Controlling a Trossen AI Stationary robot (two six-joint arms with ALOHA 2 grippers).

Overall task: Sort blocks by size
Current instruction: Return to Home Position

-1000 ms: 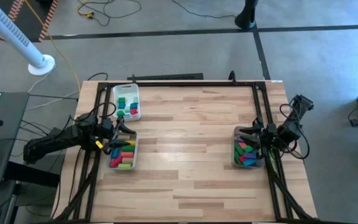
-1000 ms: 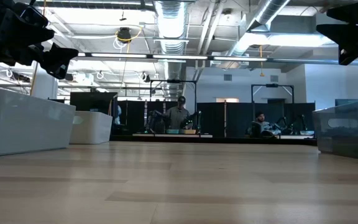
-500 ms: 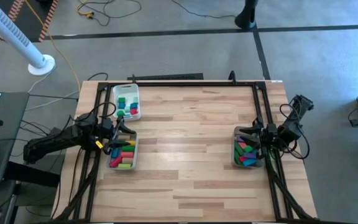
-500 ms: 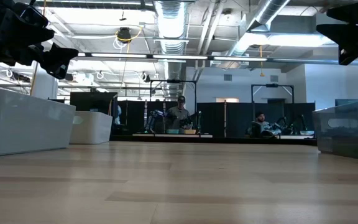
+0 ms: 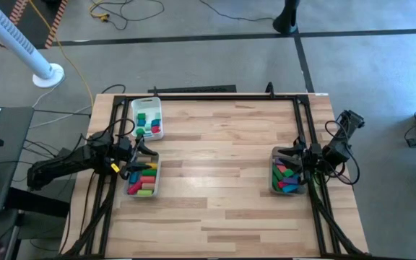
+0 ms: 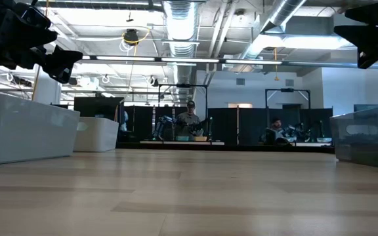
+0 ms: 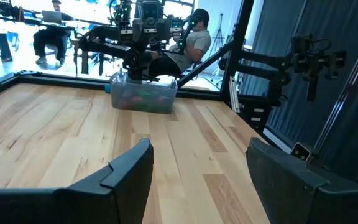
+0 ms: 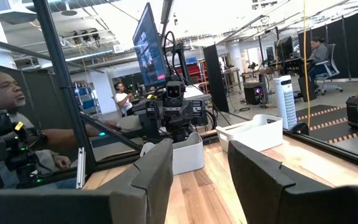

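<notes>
The wooden tabletop (image 5: 215, 217) is lying bare along its near edge. Midway along the left edge, the left gripper (image 7: 201, 152) is hovering over a pale bin (image 5: 159, 185), its jaws standing wide apart and gripping nothing. The blocks (image 5: 144, 180) are all lying inside containers, and this bin is holding a heap of red, yellow, green and pink pieces.

Level with it at the right edge, the right gripper (image 8: 201, 152) is hanging above a clear bin (image 5: 271, 180), its jaws likewise apart and empty. Teal, green, pink and red blocks are crowding that bin. The two arms are sitting well apart, with the middle of the tabletop between them.

Farther on, by the far left corner, a white bin (image 5: 146, 105) is holding a few small green, blue and red blocks. In the low view the two left-hand bins are showing as white walls one behind the other along the left edge. The clear bin is showing as a grey wall at the right edge, and both grippers are hanging dark above.

Beyond the far edge, a workshop is stretching away under ceiling ducts. A person (image 6: 190, 120) is showing at a distant bench and another person (image 6: 275, 129) off to one side. Each wrist view is looking across the tabletop at the opposite arm.
</notes>
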